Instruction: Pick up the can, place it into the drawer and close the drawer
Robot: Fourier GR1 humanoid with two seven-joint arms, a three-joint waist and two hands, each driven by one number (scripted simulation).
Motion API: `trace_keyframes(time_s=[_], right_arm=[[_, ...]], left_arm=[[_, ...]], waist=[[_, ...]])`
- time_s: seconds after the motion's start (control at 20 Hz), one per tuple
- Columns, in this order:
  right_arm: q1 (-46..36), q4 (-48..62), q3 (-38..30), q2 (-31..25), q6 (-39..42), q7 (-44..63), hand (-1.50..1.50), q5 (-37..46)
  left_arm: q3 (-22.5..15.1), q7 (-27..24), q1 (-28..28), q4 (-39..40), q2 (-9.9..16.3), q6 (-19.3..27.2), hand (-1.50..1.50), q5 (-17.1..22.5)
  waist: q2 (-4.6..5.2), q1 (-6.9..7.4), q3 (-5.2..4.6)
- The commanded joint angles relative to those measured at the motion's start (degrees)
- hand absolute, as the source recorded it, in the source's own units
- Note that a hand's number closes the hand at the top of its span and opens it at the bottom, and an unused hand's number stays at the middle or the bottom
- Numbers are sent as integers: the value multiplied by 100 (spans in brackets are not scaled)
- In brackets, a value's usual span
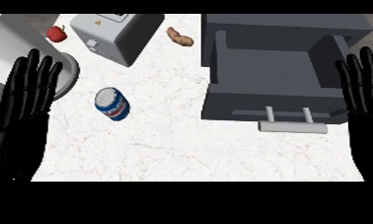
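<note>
I log both robot hands spread flat, left robot hand (pixel 25 104) and right robot hand (pixel 357 87) holding nothing; cylindrical blue can (pixel 112 104) beside left, open grey drawer (pixel 273 77) beside right, on marbled bench (pixel 182 144).

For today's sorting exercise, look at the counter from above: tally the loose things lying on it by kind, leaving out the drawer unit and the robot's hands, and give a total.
Cans: 1, the blue and white can
Fruit: 1, the red apple
Vegetables: 1, the brown sweet potato
Appliances: 1, the grey toaster
Other: 1, the large grey-white cylinder
Total: 5
</note>
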Motion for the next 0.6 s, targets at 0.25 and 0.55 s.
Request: trace_keyframes(time_s=[0.25,0.55], right_arm=[[187,-138,-69,86,146,-132,-150,-269],[138,362,-520,98,-265,1080,-150,-428]], left_arm=[[1412,-397,-116,651,822,-1254,-150,1911],[1256,1834,164,577,704,-317,-150,1673]], waist=[[29,-163,197],[31,-142,204]])
